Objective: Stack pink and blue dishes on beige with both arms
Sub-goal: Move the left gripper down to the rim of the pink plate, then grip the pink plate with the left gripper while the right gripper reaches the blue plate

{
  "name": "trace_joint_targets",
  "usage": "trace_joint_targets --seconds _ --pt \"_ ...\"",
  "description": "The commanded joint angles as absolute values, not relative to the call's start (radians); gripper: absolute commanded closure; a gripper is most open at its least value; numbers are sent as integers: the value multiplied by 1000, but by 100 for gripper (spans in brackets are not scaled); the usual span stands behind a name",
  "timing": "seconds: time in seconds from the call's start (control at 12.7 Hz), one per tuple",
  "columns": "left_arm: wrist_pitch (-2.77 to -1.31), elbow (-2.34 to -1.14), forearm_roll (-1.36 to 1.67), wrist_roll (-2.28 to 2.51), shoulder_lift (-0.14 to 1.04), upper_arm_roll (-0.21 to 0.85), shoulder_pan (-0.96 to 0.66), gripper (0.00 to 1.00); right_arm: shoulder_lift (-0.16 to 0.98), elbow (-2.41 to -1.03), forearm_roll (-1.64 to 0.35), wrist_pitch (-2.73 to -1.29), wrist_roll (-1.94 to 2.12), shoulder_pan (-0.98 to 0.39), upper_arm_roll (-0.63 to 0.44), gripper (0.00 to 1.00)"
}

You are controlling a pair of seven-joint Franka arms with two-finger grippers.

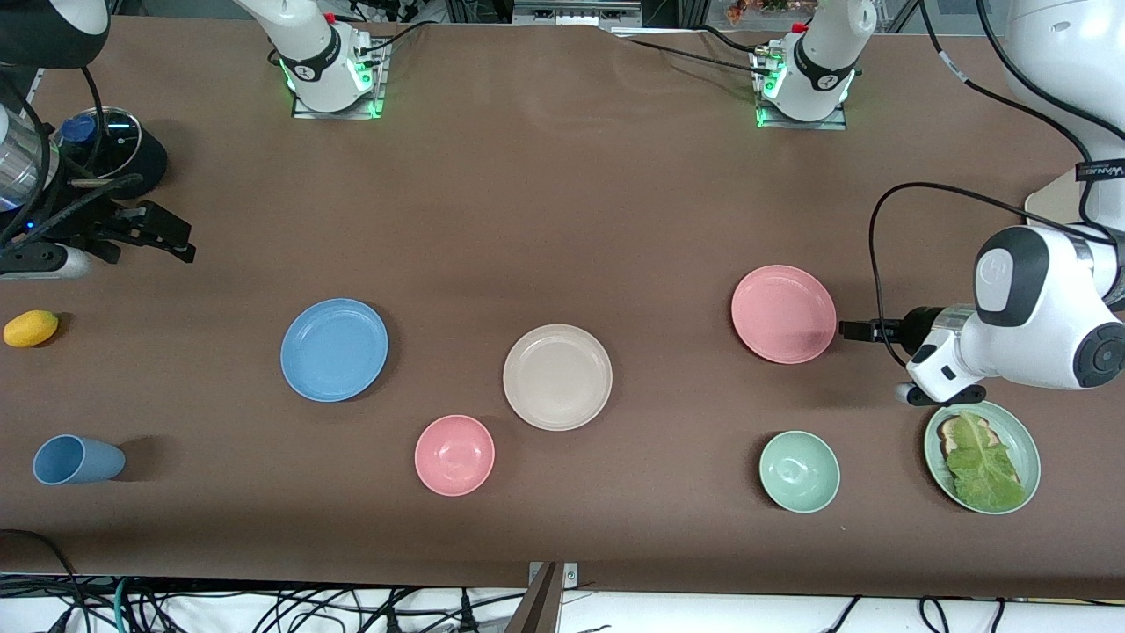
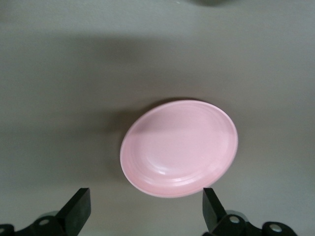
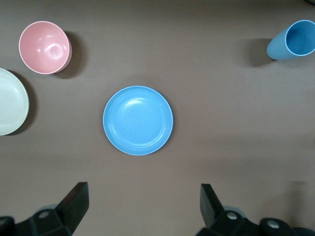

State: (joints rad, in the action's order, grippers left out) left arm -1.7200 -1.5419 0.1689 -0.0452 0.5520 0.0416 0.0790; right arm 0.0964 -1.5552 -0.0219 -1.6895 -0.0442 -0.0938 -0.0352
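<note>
Left gripper [image 1: 845, 330], seen at right of the front frame, is held well above the table beside the pink plate [image 1: 783, 314], at that plate's edge toward the left arm's end of the table; jaws are spread wide, nothing grasped. In the left wrist view the pink plate [image 2: 179, 148] is framed just ahead of the parted fingers [image 2: 78, 210].

Right gripper [image 1: 167, 236], at upper left of the front frame, is held over bare table; jaws are likewise spread and empty. The blue plate [image 3: 138, 120] is seen centred ahead of its fingers [image 3: 75, 204].

The beige plate [image 1: 557, 376] is found mid-frame, between the blue plate [image 1: 334, 349] and the pink one, well apart from both. The pink bowl [image 1: 454, 454] lies nearer the camera, near the beige plate.
</note>
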Motion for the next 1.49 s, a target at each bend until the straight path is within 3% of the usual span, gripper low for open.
trace_joint_targets --seconds 0.0,0.47,0.71,1.18,1.34,1.41 --pt "-1866 -1702 248 -185 496 34 103 0 98 -1542 -25 -1692 -46 -92 -34 0" --pt "-2167 -2009 379 -403 397 -26 80 0 113 -1526 -21 -1692 -41 -94 -34 0" --pt "-2339 -2172 452 -475 341 -92 -14 0 117 -1525 -14 -1692 -43 -89 -37 0" --pt "-2416 -2233 641 -682 388 -94 5 0 133 -1526 -11 -1701 -40 -68 -43 0" --pt "-2428 -2230 682 -715 408 -94 14 1 188 -1526 -3 -1695 -40 -77 -41 0" --pt "-2439 -2230 695 -724 416 -94 14 5 218 -1525 1 -1698 -40 -81 -40 0"
